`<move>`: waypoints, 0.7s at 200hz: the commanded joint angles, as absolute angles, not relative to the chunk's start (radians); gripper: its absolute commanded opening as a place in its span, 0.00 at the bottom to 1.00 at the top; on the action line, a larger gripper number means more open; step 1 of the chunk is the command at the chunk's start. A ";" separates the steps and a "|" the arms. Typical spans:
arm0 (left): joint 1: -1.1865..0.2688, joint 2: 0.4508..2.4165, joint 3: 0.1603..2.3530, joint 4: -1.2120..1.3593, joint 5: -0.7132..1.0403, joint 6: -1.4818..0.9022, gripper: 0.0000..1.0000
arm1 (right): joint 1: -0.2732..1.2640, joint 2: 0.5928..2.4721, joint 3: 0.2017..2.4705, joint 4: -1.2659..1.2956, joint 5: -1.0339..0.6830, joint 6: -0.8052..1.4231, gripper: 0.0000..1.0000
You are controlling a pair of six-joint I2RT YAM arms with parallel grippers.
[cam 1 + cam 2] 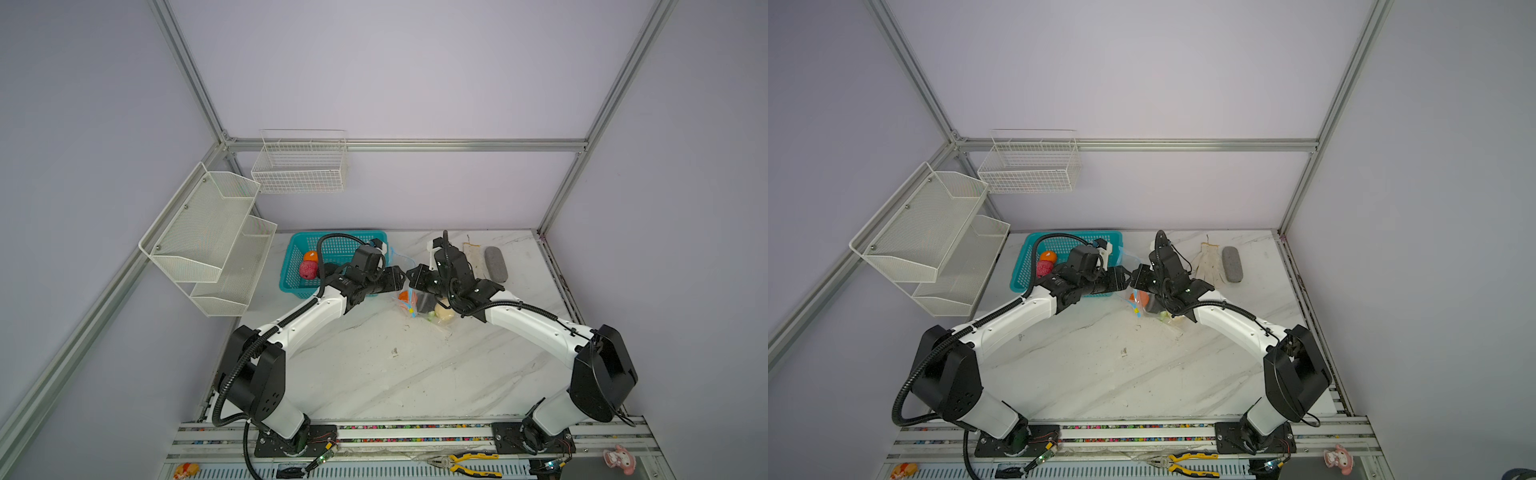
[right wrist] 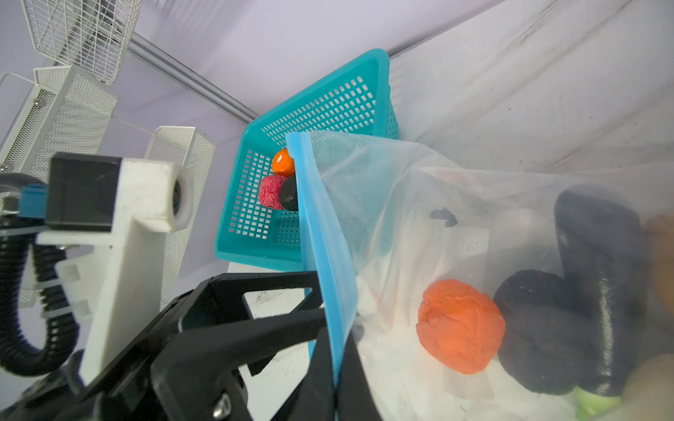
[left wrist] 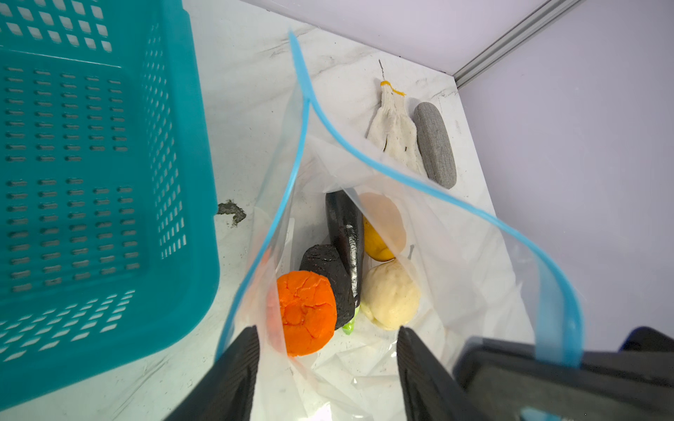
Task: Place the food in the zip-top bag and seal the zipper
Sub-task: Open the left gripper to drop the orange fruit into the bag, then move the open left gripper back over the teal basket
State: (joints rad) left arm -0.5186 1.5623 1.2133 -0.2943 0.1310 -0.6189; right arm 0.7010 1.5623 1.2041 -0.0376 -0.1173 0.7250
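Marble table (image 1: 415,374): R end effector (image 2: 334,368) pinching zipper (image 2: 315,226), bag (image 2: 456,204) mouth open.

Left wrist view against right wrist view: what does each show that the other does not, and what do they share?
Only the left wrist view: the white glove and the grey case. Only the right wrist view: inside the teal basket, an orange fruit, a pink ball and a dark ball, plus the white mesh shelves. Both: that basket, the zip-top bag holding an orange ball, the eggplant and the black-brown lump, and the right gripper shut on the zipper.
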 commanded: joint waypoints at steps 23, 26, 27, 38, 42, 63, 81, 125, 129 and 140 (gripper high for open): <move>-0.512 1.460 1.272 -0.430 -0.063 -0.475 0.68 | 0.705 1.517 1.191 -0.026 -0.105 0.730 0.00; -0.508 1.461 1.278 -0.444 -0.076 -0.469 0.68 | 0.705 1.519 1.189 -0.026 -0.107 0.729 0.00; -0.506 1.462 1.280 -0.448 -0.080 -0.467 0.68 | 0.704 1.519 1.189 -0.026 -0.106 0.729 0.00; -0.481 1.474 1.312 -0.494 -0.092 -0.448 0.69 | 0.706 1.522 1.186 -0.025 -0.109 0.730 0.00; -0.475 1.477 1.320 -0.506 -0.098 -0.442 0.69 | 0.706 1.523 1.185 -0.023 -0.112 0.729 0.00; -0.418 1.507 1.369 -0.564 -0.132 -0.421 0.71 | 0.705 1.528 1.185 -0.011 -0.123 0.730 0.00; -0.351 1.558 1.423 -0.630 -0.135 -0.444 0.72 | 0.705 1.530 1.187 -0.009 -0.123 0.728 0.00; -0.261 1.680 1.525 -0.683 -0.167 -0.490 0.80 | 0.706 1.558 1.189 0.014 -0.150 0.720 0.00; -0.255 1.694 1.536 -0.687 -0.171 -0.492 0.81 | 0.705 1.562 1.192 0.014 -0.151 0.718 0.00; -0.235 1.732 1.567 -0.698 -0.171 -0.498 0.85 | 0.705 1.572 1.196 0.016 -0.156 0.712 0.00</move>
